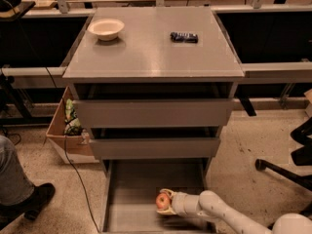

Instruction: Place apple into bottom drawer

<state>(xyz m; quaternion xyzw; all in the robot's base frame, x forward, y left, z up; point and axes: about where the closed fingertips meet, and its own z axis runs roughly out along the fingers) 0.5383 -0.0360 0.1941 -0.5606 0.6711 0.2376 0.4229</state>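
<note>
- The apple was clamped in the claw, low inside the bottom drawer, probably to shorten its drop.
- The drawer stood pulled out to receive it.
- The bowl sat apart on the tabletop.

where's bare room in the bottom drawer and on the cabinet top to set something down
Bottom drawer: floor bare left of and behind the apple, held by the gripper over its front right. Cabinet top: free across middle and front; only the bowl at back left and dark packet at back right take room.
</note>
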